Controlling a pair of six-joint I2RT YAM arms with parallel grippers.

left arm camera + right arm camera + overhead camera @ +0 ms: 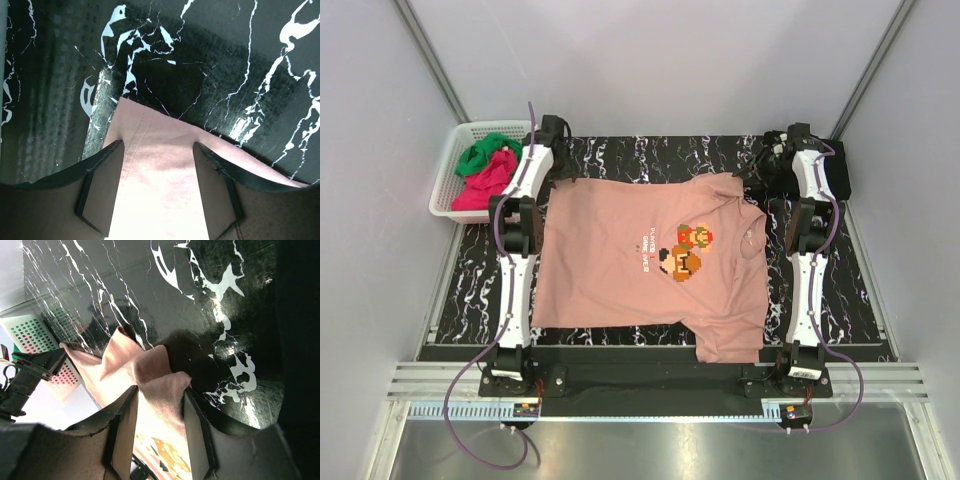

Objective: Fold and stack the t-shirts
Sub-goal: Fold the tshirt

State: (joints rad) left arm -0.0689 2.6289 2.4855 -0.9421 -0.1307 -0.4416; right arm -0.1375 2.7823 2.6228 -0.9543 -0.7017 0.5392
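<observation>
Salmon-pink t-shirt [620,260] lies flat on the counter [860,300].
At its far corners: left pincer [157,144] spread wide over the cloth; right pincer [160,389] astride a bunched fold, grip unclear.

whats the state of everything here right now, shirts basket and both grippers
salmon-pink t-shirt: spread flat on the table, print up, not yet folded
left gripper: open, jaws astride the shirt's far left corner
right gripper: jaws either side of a raised fold of the pink shirt, grip unclear
green t-shirt: crumpled in the basket
magenta-red t-shirt: crumpled beside it
basket: upright, holding both
</observation>
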